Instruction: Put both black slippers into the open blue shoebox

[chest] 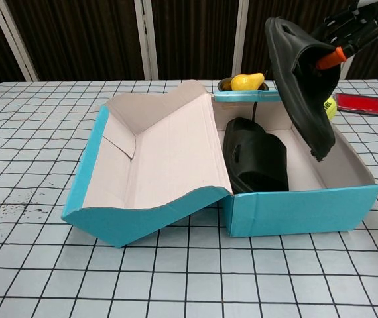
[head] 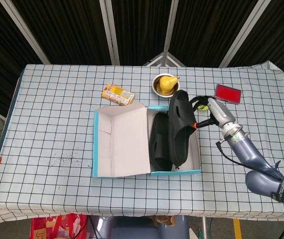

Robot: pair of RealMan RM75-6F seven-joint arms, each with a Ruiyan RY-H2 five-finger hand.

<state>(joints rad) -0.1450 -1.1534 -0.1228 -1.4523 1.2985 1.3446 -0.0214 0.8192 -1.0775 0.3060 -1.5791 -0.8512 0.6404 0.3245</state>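
Checked tablecloth (head: pixel 57 109), right robot hand (head: pixel 208 110) clamped on raised slipper (chest: pixel 300 86), red card (head: pixel 227 93) whole in both views

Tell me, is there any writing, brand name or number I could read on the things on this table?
None can be read.
Yellow packet: it carries printing, but too small and blurred to make out.
Blue shoebox, red block and both slippers, the held one and the one in the box: no lettering shows.

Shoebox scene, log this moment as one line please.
right robot hand: holds second slipper tilted over shoebox | first slipper: inside | left robot hand: at left edge of view, beside the table
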